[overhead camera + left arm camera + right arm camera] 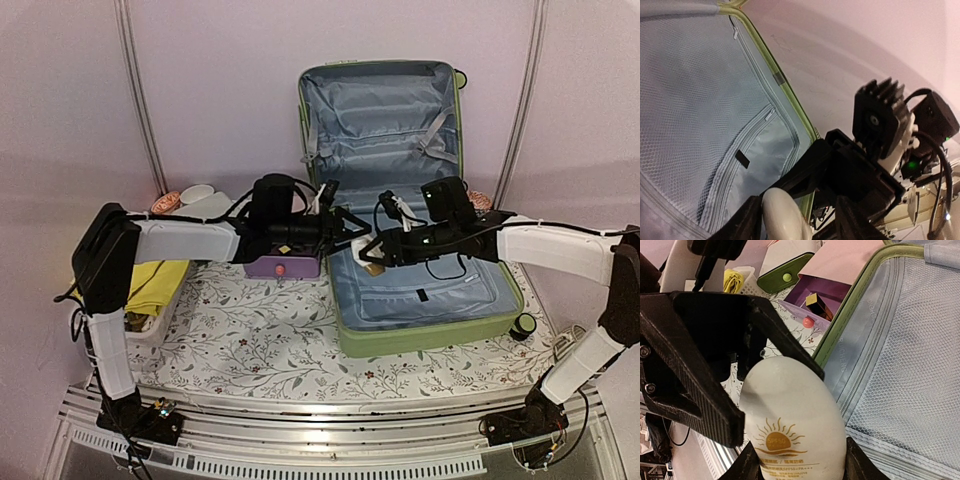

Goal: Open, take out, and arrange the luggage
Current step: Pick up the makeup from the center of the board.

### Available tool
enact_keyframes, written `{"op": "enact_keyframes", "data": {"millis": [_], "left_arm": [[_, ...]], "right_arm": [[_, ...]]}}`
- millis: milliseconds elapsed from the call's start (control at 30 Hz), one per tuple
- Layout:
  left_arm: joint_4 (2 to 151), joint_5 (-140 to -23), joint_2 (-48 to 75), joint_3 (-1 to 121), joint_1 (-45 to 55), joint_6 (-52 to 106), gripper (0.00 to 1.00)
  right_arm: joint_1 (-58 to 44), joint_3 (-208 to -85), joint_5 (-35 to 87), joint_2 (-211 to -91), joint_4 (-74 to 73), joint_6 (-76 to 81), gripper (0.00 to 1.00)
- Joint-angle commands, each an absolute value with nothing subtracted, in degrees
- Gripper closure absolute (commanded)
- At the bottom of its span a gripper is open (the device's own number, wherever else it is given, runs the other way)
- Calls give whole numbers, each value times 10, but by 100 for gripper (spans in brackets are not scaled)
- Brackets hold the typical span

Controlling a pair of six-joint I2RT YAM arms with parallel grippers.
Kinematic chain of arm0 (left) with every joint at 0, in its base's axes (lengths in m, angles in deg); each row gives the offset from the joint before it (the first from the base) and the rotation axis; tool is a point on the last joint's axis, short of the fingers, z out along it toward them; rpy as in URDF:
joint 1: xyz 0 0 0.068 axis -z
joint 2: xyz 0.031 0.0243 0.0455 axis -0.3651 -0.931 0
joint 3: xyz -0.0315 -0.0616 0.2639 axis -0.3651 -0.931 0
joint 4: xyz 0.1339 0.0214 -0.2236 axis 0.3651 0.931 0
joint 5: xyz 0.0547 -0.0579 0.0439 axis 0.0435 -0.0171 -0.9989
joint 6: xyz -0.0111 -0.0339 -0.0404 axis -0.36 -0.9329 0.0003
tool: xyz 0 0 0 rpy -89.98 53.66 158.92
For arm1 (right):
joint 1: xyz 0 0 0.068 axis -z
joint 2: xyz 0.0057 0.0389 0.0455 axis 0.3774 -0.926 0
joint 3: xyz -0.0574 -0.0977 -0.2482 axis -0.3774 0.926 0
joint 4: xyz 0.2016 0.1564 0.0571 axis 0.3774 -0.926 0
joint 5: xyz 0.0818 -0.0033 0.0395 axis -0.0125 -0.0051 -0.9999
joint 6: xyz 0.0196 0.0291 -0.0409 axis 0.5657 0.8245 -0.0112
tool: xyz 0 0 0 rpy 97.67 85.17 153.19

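Right wrist: right claw (802, 469) grips sunscreen bottle (792, 425); left claw (362, 240) straddles top.

The luggage (430, 342) lies open on the right half of the table (270, 355), its lid (380, 110) upright behind. A bottle (366, 250) is above its left rim. Left of the luggage sits a box (283, 267), with a basket (150, 330) farther left.

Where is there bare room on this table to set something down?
Bare: the cloth between basket and suitcase, in front of the purple box, and the strip before the suitcase. The lining's near part is free. Crowded: the suitcase's left rim, where the left gripper and right gripper meet at the bottle, and the back-left corner with dishes.
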State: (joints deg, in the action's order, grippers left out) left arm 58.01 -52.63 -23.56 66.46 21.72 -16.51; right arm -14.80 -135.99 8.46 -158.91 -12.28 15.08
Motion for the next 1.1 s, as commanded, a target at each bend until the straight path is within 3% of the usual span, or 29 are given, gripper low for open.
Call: {"op": "enact_keyframes", "data": {"millis": [0, 233, 400, 733, 867, 967, 1067], "left_arm": [[541, -515, -262, 661, 223, -183, 56], [528, -523, -271, 661, 216, -183, 70], [522, -525, -272, 659, 207, -181, 73], [586, -539, -279, 683, 206, -116, 76], [761, -591, -285, 747, 227, 6, 61], [830, -614, -292, 779, 245, 62, 46], [867, -626, -304, 801, 261, 89, 39]], "right_arm": [[-161, -1368, 113, -1584, -112, 131, 58], [-162, -1348, 139, -1562, -112, 120, 36], [-162, -1322, 150, -1528, -99, 114, 19], [-163, -1303, 189, -1492, -127, 115, 16], [-161, -1297, 221, -1474, -165, 121, 16], [-155, -1294, 256, -1457, -207, 129, 16], [-117, -1298, 250, -1453, -276, 150, 16]]}}
